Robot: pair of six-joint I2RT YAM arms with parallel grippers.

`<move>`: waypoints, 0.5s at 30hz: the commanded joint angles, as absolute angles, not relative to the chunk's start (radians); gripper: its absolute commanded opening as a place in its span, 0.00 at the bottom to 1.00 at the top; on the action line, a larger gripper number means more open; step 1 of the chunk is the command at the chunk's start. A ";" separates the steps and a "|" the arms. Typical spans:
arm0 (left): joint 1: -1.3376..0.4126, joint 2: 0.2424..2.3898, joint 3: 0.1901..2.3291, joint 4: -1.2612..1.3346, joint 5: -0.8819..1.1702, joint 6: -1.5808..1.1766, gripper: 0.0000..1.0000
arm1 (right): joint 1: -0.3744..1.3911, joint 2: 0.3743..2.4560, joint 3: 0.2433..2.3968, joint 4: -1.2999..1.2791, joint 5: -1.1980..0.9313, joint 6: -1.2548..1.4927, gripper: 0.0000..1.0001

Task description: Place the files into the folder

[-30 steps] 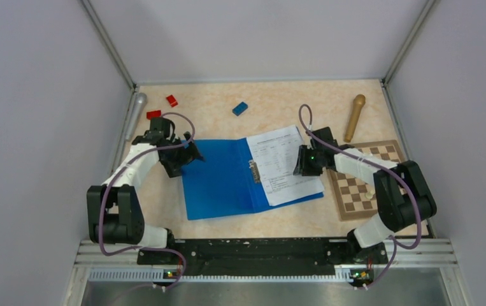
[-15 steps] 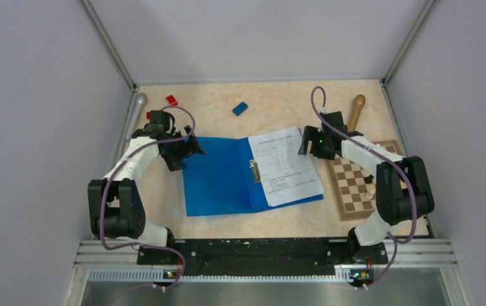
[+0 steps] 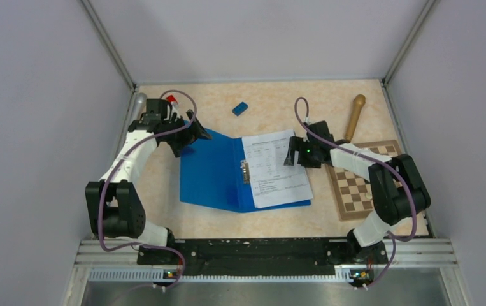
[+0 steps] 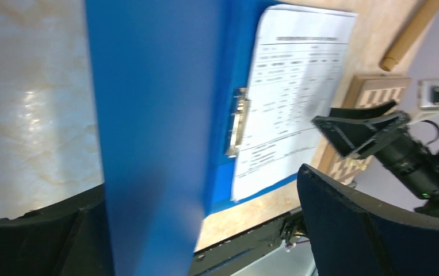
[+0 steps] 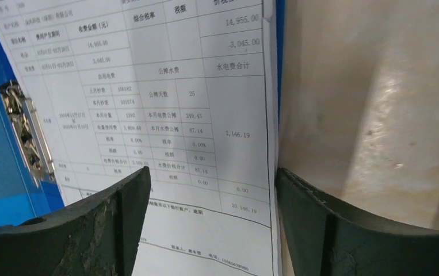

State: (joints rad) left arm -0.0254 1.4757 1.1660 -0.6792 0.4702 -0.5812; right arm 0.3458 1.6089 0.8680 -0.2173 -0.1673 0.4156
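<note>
Both sets spread wide: left fingers (image 4: 372, 230) straddle the folder (image 4: 148, 115), right fingers (image 5: 84, 230) straddle an edge of the files (image 5: 165, 115).

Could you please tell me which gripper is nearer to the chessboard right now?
Right. The right gripper is over the right edge of the files, just left of the chessboard; the left gripper is at the folder's far left corner, across the whole folder.

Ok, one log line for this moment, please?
folder open; files on right half; left tool open at folder edge; right tool open over files
</note>
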 commanded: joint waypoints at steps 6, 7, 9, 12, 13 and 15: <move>-0.135 1.446 1.309 -0.623 0.580 -0.627 0.94 | 0.476 1.586 0.835 -0.150 -0.257 0.563 0.78; -0.154 1.445 1.322 -0.622 0.578 -0.635 0.94 | 0.486 1.587 0.835 -0.139 -0.262 0.576 0.78; -0.193 1.445 1.340 -0.612 0.569 -0.656 0.95 | 0.503 1.595 0.830 -0.112 -0.274 0.610 0.78; -0.254 1.450 1.338 -0.560 0.569 -0.712 0.95 | 0.514 1.601 0.815 -0.048 -0.309 0.675 0.78; -0.280 1.456 1.331 -0.531 0.573 -0.730 0.95 | 0.514 1.604 0.809 -0.023 -0.321 0.695 0.78; -0.333 1.477 1.322 -0.483 0.574 -0.778 0.95 | 0.515 1.612 0.803 0.020 -0.341 0.730 0.78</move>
